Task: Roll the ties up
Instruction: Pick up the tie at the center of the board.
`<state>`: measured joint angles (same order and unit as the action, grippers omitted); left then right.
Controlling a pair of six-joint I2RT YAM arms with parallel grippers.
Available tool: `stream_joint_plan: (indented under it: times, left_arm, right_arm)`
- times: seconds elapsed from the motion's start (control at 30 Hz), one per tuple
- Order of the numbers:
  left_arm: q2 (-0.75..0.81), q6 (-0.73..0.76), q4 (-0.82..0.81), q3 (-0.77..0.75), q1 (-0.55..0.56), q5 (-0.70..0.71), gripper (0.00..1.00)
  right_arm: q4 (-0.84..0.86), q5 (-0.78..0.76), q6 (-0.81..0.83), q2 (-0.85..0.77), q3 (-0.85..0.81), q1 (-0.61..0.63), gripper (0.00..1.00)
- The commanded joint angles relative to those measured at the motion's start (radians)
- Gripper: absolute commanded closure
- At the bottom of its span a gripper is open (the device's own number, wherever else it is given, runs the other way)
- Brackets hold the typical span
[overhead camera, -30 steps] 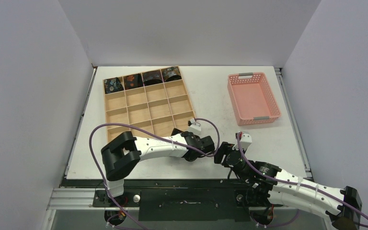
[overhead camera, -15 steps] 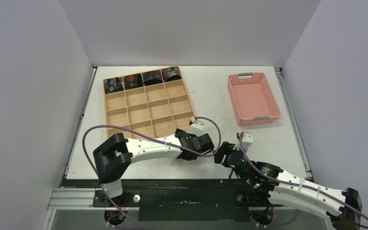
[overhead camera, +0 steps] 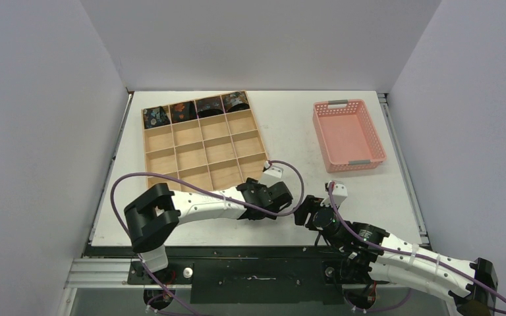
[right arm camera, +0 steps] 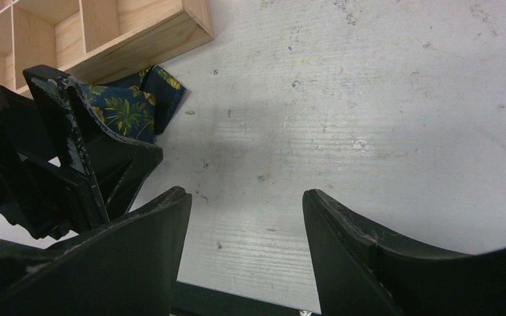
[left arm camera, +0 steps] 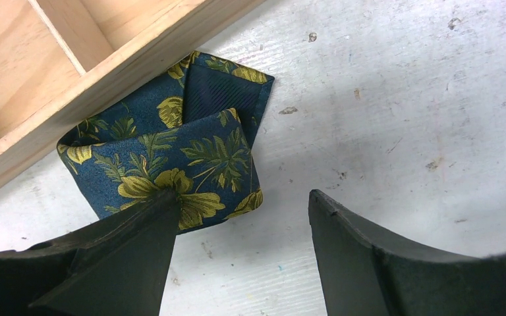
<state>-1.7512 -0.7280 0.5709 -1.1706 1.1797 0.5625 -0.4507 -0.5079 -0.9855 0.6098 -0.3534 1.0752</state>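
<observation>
A folded navy tie with yellow-green flowers (left arm camera: 171, 151) lies on the white table against the near edge of the wooden tray (left arm camera: 92, 79). It also shows in the right wrist view (right arm camera: 135, 105). My left gripper (left arm camera: 244, 204) is open just in front of it, its left finger overlapping the tie's near edge. My right gripper (right arm camera: 244, 197) is open and empty over bare table to the right of the left gripper. In the top view the left gripper (overhead camera: 277, 197) hides this tie. Several rolled ties (overhead camera: 197, 108) fill the tray's far row.
The wooden divided tray (overhead camera: 201, 141) stands left of centre, its other compartments empty. A pink plastic basket (overhead camera: 348, 135) stands at the back right, empty. The two grippers are close together near the table's front edge (overhead camera: 257, 245).
My left arm has moved its gripper slightly to the right and its elbow has shifted left. The right arm has barely moved.
</observation>
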Motion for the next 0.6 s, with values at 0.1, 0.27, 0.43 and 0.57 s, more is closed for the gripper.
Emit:
stream_joint_plan:
  times: [0.1, 0.27, 0.43, 0.57]
  left_arm:
    - [0.187, -0.014, -0.167, 0.136, -0.047, -0.101, 0.30]
    - [0.303, -0.026, -0.210, 0.205, -0.077, -0.158, 0.29]
    - [0.456, -0.043, -0.251, 0.292, -0.113, -0.206, 0.28]
    - [0.619, -0.068, -0.278, 0.404, -0.128, -0.197, 0.28]
  right_arm:
    - [0.007, 0.006, 0.012, 0.007, -0.027, 0.005, 0.35]
    - [0.019, 0.008, 0.040, 0.009, -0.052, 0.006, 0.34]
    - [0.111, 0.096, 0.098, 0.055, -0.061, 0.006, 0.34]
    - [0.262, 0.228, 0.148, 0.163, -0.067, 0.007, 0.39]
